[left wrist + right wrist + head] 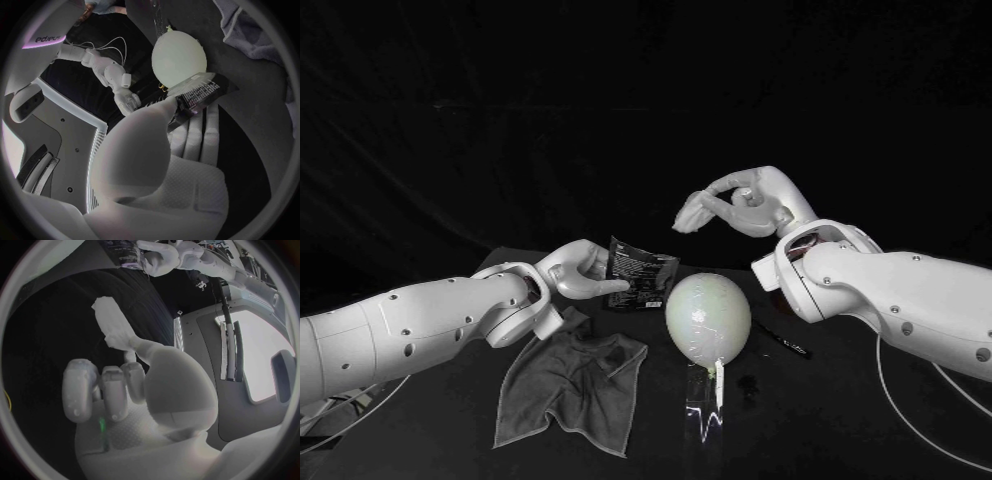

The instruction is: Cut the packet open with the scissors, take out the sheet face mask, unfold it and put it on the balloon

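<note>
Left hand (580, 274) around raised packet (643, 268)

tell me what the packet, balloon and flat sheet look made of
Packet: glossy black foil or plastic film, judging by sheen and creases. Balloon: smooth pale rubber, probably latex, with soft highlights. Sheet: thin, limp, matte grey fabric, lying in folds.

Left hand (574, 272) in grip, right hand (728, 203) curled

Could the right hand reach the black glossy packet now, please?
Probably yes, though the right hand holds a crumpled white thing: the black glossy packet sticks up from the left hand, and the pale balloon sits aside.
</note>
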Robot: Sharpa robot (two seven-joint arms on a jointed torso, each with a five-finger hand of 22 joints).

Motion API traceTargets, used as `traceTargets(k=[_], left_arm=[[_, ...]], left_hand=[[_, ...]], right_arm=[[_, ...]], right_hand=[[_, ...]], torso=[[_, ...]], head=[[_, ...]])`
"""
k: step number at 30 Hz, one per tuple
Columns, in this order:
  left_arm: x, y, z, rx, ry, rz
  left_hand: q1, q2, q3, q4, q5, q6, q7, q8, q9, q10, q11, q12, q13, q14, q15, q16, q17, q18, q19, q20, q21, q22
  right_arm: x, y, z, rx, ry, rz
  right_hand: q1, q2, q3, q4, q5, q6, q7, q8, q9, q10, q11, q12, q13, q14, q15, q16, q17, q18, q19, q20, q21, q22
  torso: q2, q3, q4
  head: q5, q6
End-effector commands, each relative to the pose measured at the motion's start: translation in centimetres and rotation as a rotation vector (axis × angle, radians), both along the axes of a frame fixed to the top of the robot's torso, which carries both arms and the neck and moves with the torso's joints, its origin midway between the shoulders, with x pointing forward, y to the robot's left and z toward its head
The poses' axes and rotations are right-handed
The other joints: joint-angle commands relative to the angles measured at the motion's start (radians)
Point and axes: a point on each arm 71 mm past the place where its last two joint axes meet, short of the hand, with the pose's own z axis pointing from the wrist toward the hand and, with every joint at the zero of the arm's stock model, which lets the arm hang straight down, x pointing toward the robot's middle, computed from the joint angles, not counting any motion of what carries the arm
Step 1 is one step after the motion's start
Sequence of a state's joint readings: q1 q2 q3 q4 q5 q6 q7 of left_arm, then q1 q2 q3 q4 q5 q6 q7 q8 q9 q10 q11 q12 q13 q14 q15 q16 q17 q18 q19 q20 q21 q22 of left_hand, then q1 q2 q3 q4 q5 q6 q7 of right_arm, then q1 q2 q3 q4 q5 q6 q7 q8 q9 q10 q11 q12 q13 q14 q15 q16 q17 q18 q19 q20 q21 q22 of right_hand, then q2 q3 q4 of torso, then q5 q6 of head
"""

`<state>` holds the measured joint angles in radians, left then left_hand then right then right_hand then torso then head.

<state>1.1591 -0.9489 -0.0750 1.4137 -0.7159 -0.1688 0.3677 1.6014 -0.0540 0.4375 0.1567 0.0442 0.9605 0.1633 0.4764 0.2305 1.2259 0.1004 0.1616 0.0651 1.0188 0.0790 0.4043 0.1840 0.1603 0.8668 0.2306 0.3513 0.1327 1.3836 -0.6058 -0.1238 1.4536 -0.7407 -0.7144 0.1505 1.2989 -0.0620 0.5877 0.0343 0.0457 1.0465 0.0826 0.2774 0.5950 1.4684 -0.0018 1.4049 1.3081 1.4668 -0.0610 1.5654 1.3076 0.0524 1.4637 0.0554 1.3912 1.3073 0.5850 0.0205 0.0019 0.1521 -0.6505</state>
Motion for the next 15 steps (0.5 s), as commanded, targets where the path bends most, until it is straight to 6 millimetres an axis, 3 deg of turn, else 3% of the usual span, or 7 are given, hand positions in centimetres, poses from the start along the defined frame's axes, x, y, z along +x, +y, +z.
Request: traceTargets(k=[1,9,15], left_arm=[[-0.2,0.2,0.0,0.01,0.019,-0.023],[-1.1,1.9,0.0,0.013,0.079,-0.037],[-2.4,4.0,0.4,0.01,0.255,-0.093]], left_hand=[[0.004,0.01,0.005,-0.003,0.004,0.006,-0.002,0.005,0.039,0.007,0.003,-0.004,0.0,0.006,0.001,-0.005,-0.001,0.019,0.002,-0.003,0.007,0.002],[0.002,0.009,0.009,-0.007,0.004,0.005,-0.001,0.006,0.04,0.008,0.004,-0.008,0.0,0.008,0.001,-0.009,-0.002,0.019,0.0,-0.003,0.01,0.003],[-0.001,0.008,0.011,-0.009,0.004,0.004,0.0,0.006,0.04,0.009,0.004,-0.011,0.0,0.009,0.002,-0.012,-0.003,0.018,-0.002,-0.003,0.012,0.004]], right_arm=[[0.4,-0.6,0.3,0.087,0.032,-0.014],[1.0,-1.7,0.5,0.112,0.062,-0.036],[1.3,-3.0,0.7,0.112,0.076,-0.057]], right_hand=[[0.005,0.0,0.001,-0.006,0.003,0.009,-0.015,0.045,0.062,0.042,-0.006,0.004,0.171,0.102,-0.004,0.003,0.257,-0.013,0.016,-0.007,0.002,0.212],[0.005,0.002,0.002,-0.006,0.003,0.009,-0.015,0.046,0.062,0.042,-0.006,0.004,0.171,0.102,-0.004,0.002,0.256,-0.013,0.016,-0.007,0.001,0.211],[0.005,0.002,0.003,-0.006,0.003,0.008,-0.015,0.046,0.063,0.043,-0.006,0.005,0.172,0.102,-0.004,0.002,0.256,-0.013,0.016,-0.007,0.002,0.212]], torso=[[0.002,0.0009,-0.0007],[0.0,0.0007,0.0011],[0.0,-0.0009,-0.0004]], head=[[0.001,-0.001],[0.004,-0.009],[0.026,-0.026]])
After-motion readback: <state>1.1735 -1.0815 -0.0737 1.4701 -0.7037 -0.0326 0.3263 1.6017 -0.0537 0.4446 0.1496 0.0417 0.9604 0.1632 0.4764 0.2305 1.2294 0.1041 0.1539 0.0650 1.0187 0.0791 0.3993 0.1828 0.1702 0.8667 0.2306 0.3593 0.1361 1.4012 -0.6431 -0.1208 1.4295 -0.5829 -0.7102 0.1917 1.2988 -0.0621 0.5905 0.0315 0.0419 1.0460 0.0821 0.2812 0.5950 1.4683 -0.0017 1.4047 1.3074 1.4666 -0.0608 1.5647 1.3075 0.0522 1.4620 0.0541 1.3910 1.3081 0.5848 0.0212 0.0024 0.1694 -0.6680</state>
